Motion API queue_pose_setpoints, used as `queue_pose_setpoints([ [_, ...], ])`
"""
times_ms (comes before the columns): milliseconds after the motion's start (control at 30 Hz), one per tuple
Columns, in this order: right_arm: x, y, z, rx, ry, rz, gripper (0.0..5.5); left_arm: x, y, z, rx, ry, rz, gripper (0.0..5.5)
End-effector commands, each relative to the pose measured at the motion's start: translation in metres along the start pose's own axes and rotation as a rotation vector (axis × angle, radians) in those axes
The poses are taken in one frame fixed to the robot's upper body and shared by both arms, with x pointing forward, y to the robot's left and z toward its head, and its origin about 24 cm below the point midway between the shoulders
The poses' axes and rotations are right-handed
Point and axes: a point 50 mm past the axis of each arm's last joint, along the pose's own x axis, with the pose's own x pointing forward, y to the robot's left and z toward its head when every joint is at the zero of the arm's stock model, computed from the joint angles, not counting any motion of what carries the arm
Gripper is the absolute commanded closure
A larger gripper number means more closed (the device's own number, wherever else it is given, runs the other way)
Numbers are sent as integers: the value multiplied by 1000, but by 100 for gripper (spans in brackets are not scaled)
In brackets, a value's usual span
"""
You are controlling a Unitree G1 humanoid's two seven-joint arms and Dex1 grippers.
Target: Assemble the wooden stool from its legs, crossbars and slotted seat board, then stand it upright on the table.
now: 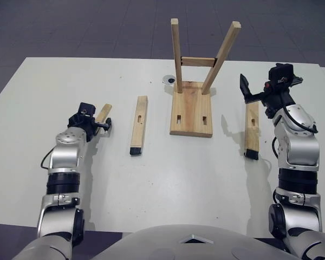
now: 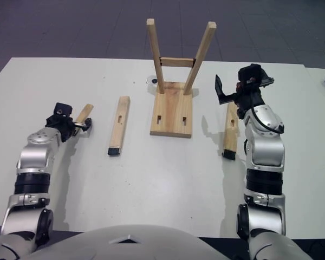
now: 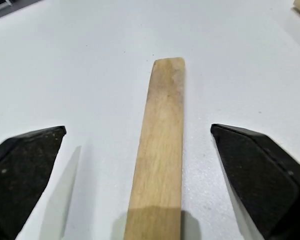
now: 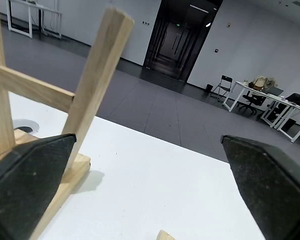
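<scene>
The slotted seat board [image 1: 190,116] lies flat at the table's middle back. Two legs [image 1: 176,51] [image 1: 222,54] stand up from its far end, joined by a crossbar [image 1: 197,62]. One loose leg [image 1: 139,124] with a black tip lies left of the board, and another [image 1: 252,130] lies to its right. A short crossbar [image 3: 160,145] lies between the spread fingers [image 3: 25,175] of my left gripper [image 1: 101,123], open and low over it. My right gripper [image 1: 249,91] hangs open above the right leg's far end, pointing level past the stool's legs [image 4: 97,75].
A small white round object [image 1: 168,79] with a dark centre sits just behind the seat board's left corner. The white table [image 1: 168,184] has bare surface across its front half. Dark floor lies beyond its far edge.
</scene>
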Motion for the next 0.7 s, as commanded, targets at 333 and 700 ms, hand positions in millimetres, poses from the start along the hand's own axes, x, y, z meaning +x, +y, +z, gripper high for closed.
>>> queue_pose_setpoints([
  [333, -8, 11, 29, 235, -113, -19, 10, -11, 24, -68, -90, 566, -327, 204],
  [700, -8, 24, 56, 283, -190, 53, 10, -5, 27, -74, -37, 585, -340, 380],
])
